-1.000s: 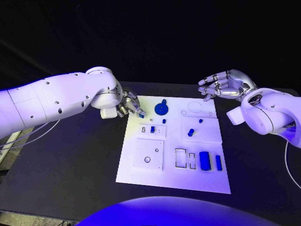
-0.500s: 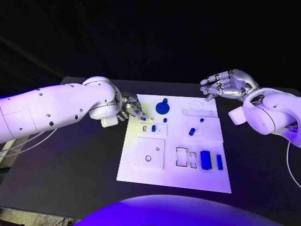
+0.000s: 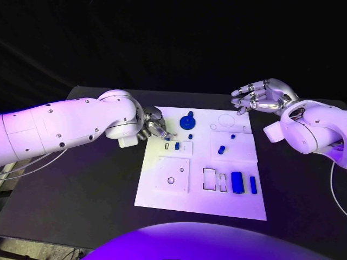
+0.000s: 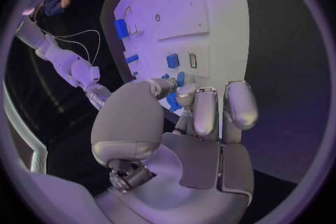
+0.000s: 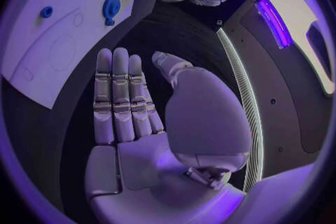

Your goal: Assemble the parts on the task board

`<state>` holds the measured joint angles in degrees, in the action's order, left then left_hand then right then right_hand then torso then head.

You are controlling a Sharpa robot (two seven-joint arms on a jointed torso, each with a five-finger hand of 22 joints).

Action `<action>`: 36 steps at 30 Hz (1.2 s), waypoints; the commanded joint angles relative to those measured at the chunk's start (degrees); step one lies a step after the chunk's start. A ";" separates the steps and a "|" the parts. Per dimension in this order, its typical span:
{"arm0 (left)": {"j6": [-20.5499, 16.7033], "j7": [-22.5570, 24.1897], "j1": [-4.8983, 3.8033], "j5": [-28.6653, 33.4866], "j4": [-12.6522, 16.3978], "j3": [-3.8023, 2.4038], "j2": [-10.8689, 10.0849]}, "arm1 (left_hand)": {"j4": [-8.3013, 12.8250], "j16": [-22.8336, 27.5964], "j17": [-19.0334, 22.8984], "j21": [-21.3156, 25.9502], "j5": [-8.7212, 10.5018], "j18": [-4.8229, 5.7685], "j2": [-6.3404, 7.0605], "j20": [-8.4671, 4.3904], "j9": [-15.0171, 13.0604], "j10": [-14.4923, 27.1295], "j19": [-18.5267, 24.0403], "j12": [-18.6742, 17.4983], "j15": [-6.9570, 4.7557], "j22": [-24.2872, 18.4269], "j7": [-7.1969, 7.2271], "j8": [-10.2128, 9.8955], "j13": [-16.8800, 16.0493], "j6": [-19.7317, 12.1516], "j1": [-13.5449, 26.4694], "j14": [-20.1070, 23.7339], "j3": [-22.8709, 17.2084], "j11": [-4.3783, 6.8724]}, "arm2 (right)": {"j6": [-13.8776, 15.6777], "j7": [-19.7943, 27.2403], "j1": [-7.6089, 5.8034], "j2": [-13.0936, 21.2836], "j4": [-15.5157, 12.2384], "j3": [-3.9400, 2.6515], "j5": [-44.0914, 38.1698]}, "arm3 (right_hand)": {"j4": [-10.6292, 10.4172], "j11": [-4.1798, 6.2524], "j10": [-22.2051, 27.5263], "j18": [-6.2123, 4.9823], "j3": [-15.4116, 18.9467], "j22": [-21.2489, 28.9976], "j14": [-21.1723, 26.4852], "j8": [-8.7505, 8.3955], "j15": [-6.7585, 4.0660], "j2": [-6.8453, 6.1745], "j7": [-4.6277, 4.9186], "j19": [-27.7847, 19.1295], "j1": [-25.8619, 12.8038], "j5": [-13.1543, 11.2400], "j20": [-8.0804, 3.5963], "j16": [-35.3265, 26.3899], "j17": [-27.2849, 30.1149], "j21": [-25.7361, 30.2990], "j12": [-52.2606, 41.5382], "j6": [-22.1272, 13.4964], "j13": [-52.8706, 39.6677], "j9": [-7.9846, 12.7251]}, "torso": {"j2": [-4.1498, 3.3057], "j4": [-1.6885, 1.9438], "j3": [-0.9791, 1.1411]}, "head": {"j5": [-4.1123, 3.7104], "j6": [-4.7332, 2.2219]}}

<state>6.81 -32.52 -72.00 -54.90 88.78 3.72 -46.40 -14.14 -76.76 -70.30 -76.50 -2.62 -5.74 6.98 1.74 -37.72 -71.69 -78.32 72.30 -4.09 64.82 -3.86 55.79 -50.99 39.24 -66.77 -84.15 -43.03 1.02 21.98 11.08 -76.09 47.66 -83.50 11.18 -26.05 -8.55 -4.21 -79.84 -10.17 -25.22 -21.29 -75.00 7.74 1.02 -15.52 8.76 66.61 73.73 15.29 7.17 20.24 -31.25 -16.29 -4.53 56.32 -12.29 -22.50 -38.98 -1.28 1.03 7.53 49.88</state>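
At the centre of the black table (image 3: 79, 184), the white task board (image 3: 201, 203) is laid flat, with small blue parts seated on it: a round blue part (image 3: 187, 122) near the far edge, a small blue part (image 3: 177, 145) beneath it, and a long blue block (image 3: 237, 182) toward the near right corner. At the board's far left corner, a small blue piece (image 3: 167, 138) is pinched between the fingertips of the left hand (image 3: 152, 128). Beyond the board's far right corner, the right hand (image 3: 261, 96) is held above the table with its fingers close together and nothing grasped.
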 commanded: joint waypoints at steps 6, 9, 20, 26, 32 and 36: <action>4.50 -0.42 0.04 -1.79 -0.77 0.01 1.26 | 10.39 0.13 -0.05 -0.26 -0.17 0.60 0.43 0.03 -1.26 -0.13 -0.34 0.11 -0.43 -0.02 0.42 0.22 0.25 0.52 0.44 -0.93 -10.64 -0.05 | -0.67 0.48 0.09 -0.10 -0.09 -0.01 -0.03 | -0.45 -0.04 0.33 -0.26 -0.02 0.10 0.23 0.00 -0.01 -0.02 0.16 0.16 -0.55 -0.11 0.25 -0.28 -0.12 0.31 0.39 -0.38 -0.09 -0.10 | -0.01 -0.05 0.01 | 0.06 0.06; 5.01 -0.66 0.04 -2.05 -0.92 0.02 1.50 | 10.39 0.13 -0.05 -0.23 -0.17 0.59 0.41 0.03 -1.26 -0.13 -0.31 0.11 -0.42 -0.08 0.42 0.22 0.25 0.53 0.47 -0.93 -10.72 -0.06 | -0.60 0.47 0.10 -0.11 -0.11 -0.01 0.05 | -0.47 -0.07 0.44 -0.26 -0.01 0.14 0.31 0.00 0.02 -0.03 0.18 0.15 -0.54 -0.11 0.26 -0.33 -0.16 0.35 0.45 -0.41 -0.10 -0.10 | 0.00 -0.04 0.03 | 0.09 0.12; 6.56 -1.11 0.05 -2.91 -1.12 0.10 1.70 | 10.75 0.14 -0.04 -0.33 -0.19 0.63 0.63 0.03 -1.28 -0.24 -0.36 0.12 -0.43 0.11 0.43 0.34 0.15 0.66 0.67 -0.93 -11.28 -0.04 | -0.45 0.68 0.15 -0.20 0.08 -0.01 0.59 | -0.75 -0.99 3.34 -0.09 -0.08 1.35 2.81 -0.22 0.96 -0.02 0.92 -1.31 -0.25 -0.04 0.98 -2.20 -0.47 1.82 0.99 -1.27 0.39 -0.11 | 0.03 0.03 0.00 | 0.11 0.12; 6.91 -1.19 0.05 -3.34 -0.98 0.13 1.62 | 10.91 0.14 -0.05 -0.34 -0.19 0.63 0.73 0.03 -1.29 -0.26 -0.36 0.10 -0.43 0.13 0.43 0.38 0.16 0.70 0.78 -0.93 -11.55 -0.04 | -0.55 0.95 0.23 -0.23 0.20 -0.01 0.89 | -0.82 -1.27 4.19 -0.12 -0.11 1.86 3.55 -0.25 1.27 -0.03 1.16 -1.76 -0.12 -0.04 1.32 -2.94 -0.45 2.39 0.93 -1.57 0.78 -0.13 | 0.01 0.03 0.00 | 0.28 0.12; 6.65 -1.21 0.07 -3.78 -1.00 0.28 1.76 | 10.91 0.14 -0.05 -0.34 -0.19 0.63 0.73 0.03 -1.29 -0.26 -0.36 0.10 -0.43 0.13 0.43 0.38 0.16 0.70 0.78 -0.93 -11.55 -0.04 | -0.70 1.10 0.27 -0.23 0.22 -0.01 1.03 | -0.82 -1.28 4.21 -0.12 -0.11 1.88 3.57 -0.25 1.28 -0.03 1.17 -1.77 -0.11 -0.04 1.33 -2.96 -0.45 2.41 0.93 -1.58 0.79 -0.13 | 0.00 0.00 0.00 | 0.22 0.12; 6.16 -1.22 0.13 -4.05 -1.04 0.48 1.89 | 11.02 0.14 -0.04 -0.41 -0.19 0.65 0.81 0.03 -1.31 -0.34 -0.40 0.15 -0.43 0.24 0.43 0.44 0.04 0.76 0.89 -0.93 -11.75 -0.04 | -0.87 1.16 0.28 -0.21 0.20 -0.01 1.11 | -0.82 -1.29 4.22 -0.13 -0.11 1.90 3.59 -0.25 1.29 -0.02 1.17 -1.77 -0.10 -0.03 1.34 -2.98 -0.45 2.42 0.91 -1.59 0.80 -0.13 | -0.02 -0.03 -0.02 | 0.20 0.12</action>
<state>12.50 -33.71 -71.91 -58.19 87.65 4.20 -44.66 -11.83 -76.76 -70.28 -76.72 -2.62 -5.74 8.05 1.74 -38.52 -71.69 -78.32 72.28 -4.08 65.02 -4.07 56.05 -50.86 39.46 -65.67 -84.15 -45.65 1.01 21.98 11.48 -75.86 47.48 -83.27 11.18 -25.15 -8.94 -5.44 -75.95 -10.17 -25.30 -19.46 -71.73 7.74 2.24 -15.52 9.94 65.26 73.73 15.29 8.52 17.57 -31.65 -14.09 -3.71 55.12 -11.54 -22.54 -38.97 -1.27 1.03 7.75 50.00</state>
